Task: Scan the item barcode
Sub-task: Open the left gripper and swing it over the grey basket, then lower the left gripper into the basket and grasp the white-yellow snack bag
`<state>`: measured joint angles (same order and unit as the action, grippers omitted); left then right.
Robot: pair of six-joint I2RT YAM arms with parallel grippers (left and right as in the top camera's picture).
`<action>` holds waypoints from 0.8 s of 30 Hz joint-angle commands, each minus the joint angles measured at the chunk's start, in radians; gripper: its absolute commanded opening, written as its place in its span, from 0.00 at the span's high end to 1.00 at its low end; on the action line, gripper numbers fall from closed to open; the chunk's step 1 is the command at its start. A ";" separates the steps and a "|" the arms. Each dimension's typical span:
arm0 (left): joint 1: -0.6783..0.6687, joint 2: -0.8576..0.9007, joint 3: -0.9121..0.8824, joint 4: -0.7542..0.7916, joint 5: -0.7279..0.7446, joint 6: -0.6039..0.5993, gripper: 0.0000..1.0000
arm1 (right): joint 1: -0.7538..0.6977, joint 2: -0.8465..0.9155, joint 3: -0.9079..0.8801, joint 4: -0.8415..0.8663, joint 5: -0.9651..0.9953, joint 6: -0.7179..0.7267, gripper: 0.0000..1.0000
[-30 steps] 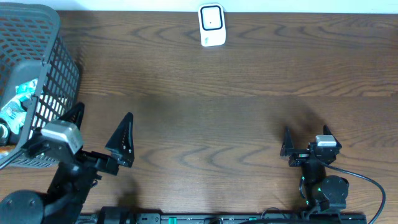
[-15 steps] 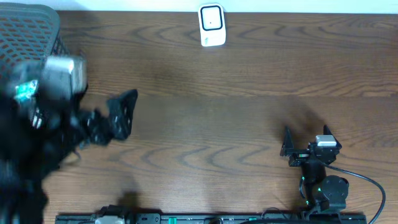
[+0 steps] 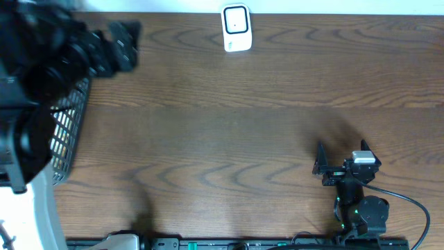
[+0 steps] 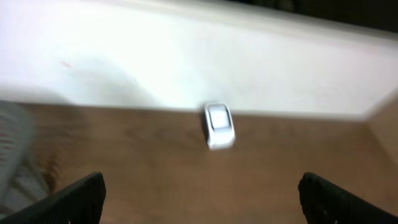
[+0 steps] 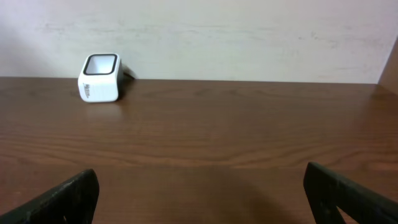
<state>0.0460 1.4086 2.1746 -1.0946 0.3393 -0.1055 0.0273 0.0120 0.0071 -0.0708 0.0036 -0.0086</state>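
Swung up from the near table (image 3: 243, 104) edge within the last second, the left gripper (image 4: 199, 186) now hangs just beside the basket (image 3: 69, 132), jaws wide apart and empty, the white scanner (image 4: 219, 126) well ahead of it; the right gripper (image 3: 341, 156), far to its right, sits unmoved, also spread. The item is hidden: the arm (image 3: 41, 83) covers the basket's inside, where packets showed earlier, left of and below the jaws. Probably light, crinkly and slippery film, it is best pinched across a flat edge, barcode left uncovered.

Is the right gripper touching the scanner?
Apart. The right wrist view shows the right gripper open, with bare table between it and the scanner.
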 commanded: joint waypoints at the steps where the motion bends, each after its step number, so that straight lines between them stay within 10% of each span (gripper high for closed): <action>1: 0.078 0.035 0.068 0.001 -0.013 -0.074 0.02 | 0.004 -0.005 -0.002 -0.004 0.005 -0.008 0.01; 9: 0.324 0.172 0.156 -0.101 0.148 -0.064 0.03 | 0.004 -0.005 -0.002 -0.004 0.005 -0.008 0.01; 24: 0.606 0.183 0.152 -0.121 0.007 -0.065 0.02 | 0.004 -0.005 -0.002 -0.004 0.005 -0.008 0.01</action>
<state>0.6292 1.6024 2.3127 -1.2026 0.3714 -0.1612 0.0273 0.0120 0.0071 -0.0708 0.0036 -0.0086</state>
